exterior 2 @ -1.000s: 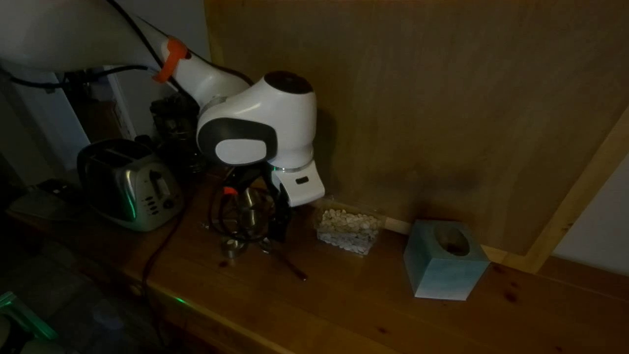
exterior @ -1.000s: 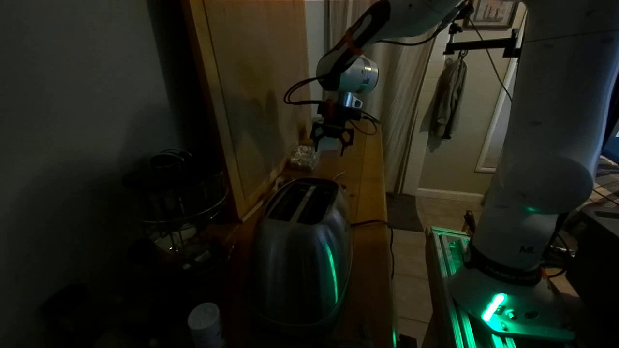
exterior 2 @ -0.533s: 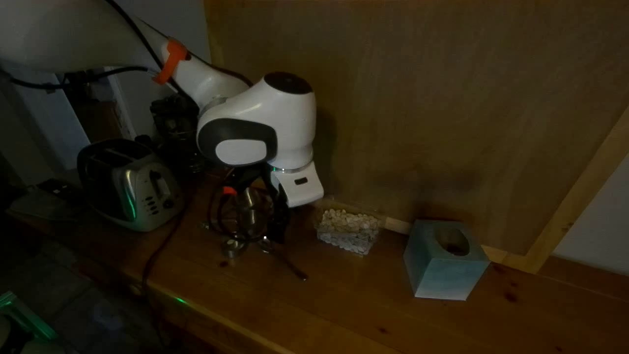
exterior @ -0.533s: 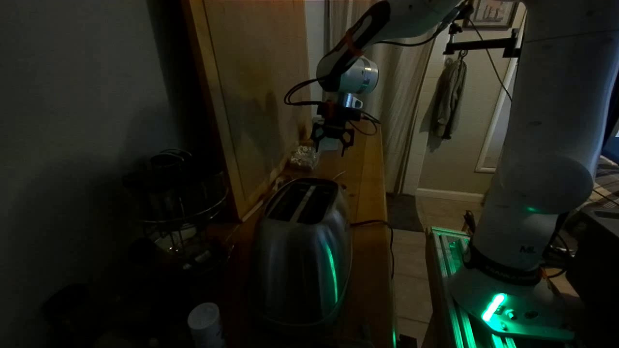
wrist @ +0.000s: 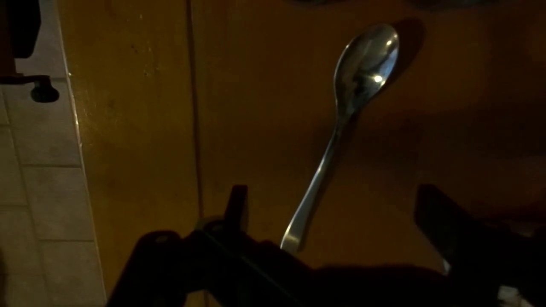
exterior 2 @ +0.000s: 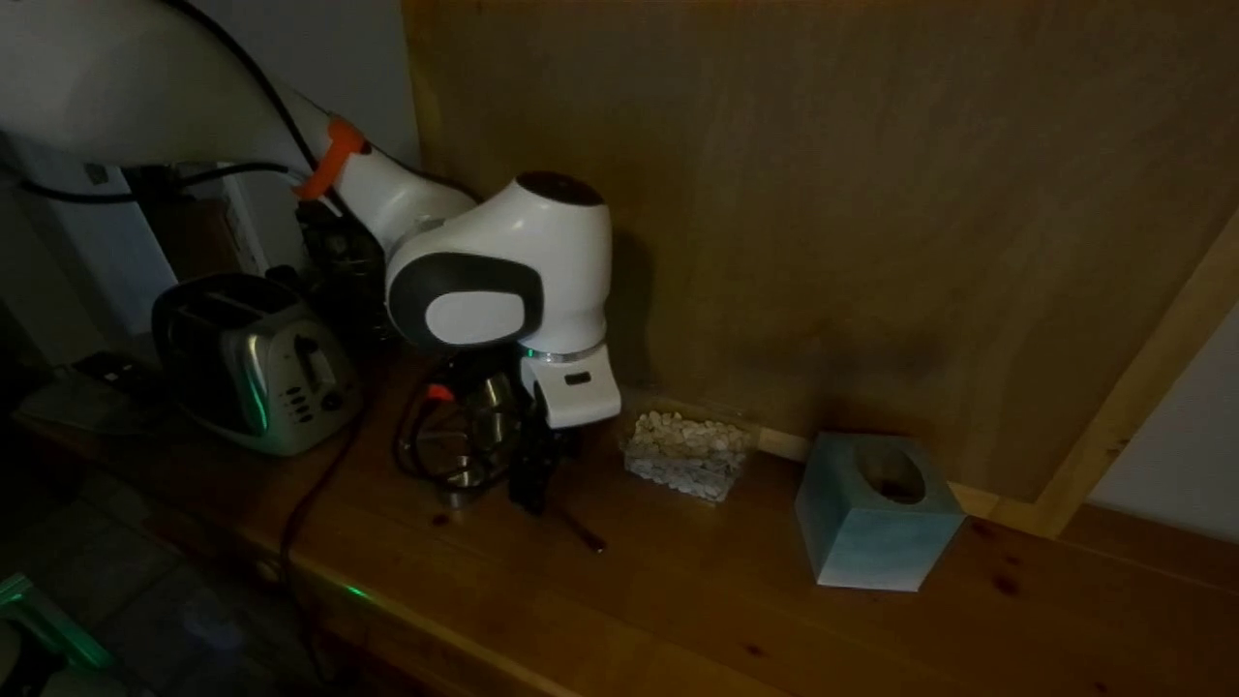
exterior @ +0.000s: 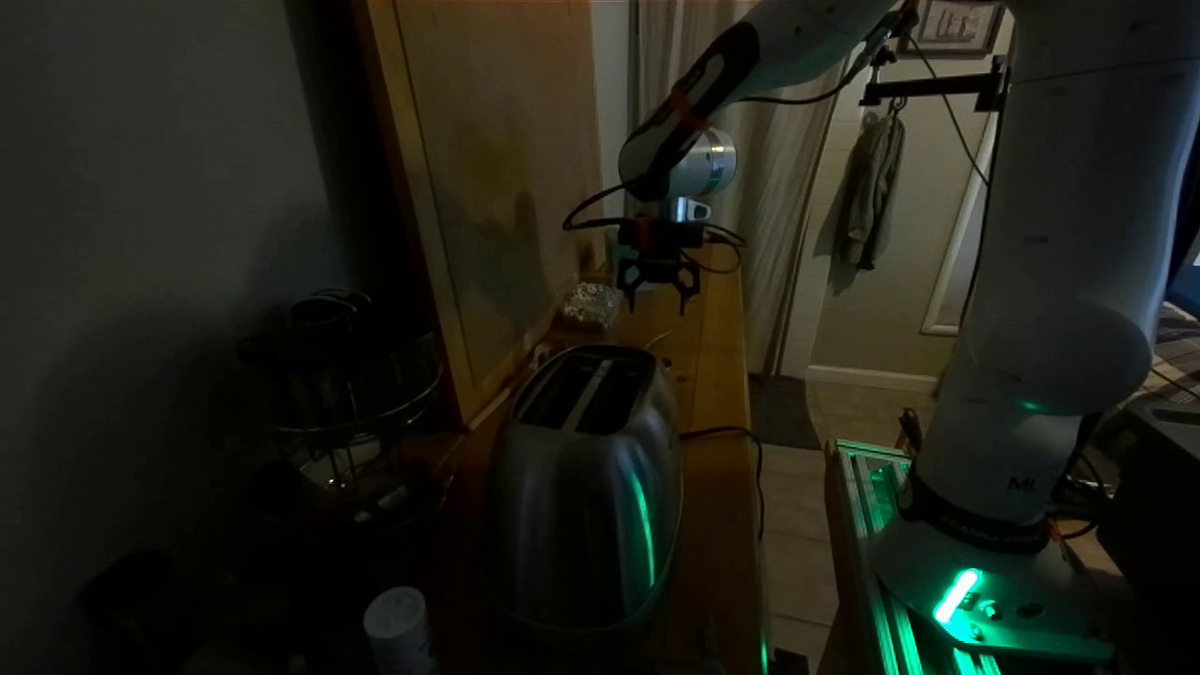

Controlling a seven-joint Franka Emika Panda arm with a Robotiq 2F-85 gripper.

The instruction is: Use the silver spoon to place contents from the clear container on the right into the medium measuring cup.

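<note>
End effector: fingers wide apart, dark at the bottom of the wrist view, one to each side of the spoon, with worktop showing between them and its handle. In an exterior view the end effector points down above the worktop, a little right of the frame's centre.
Spoon: silver, lying on the worktop; in the wrist view the bowl sits at the upper right of centre and the handle slants down to bottom centre. In an exterior view the end of the spoon shows at lower centre, the rest behind the end effector.
Container: clear, holding pale pieces; just right of lower centre in an exterior view, near the foot of the board, between the end effector and the blue box.
Cups: metal, lower left of centre in an exterior view, left of the end effector, partly hidden; which is the medium one cannot be told.
Blue box: oval opening on top, lower right of the frame.
Toaster: metal, shown in both exterior views, here at lower centre.
Arm: white, from upper left to the middle in an exterior view, an orange strap around it.
Rack: wire, at left in an exterior view, mostly lost in shadow.
Cylinder: white, left of centre, cut off by the bottom edge.
Floor: pale tiles down the left of the wrist view.
</note>
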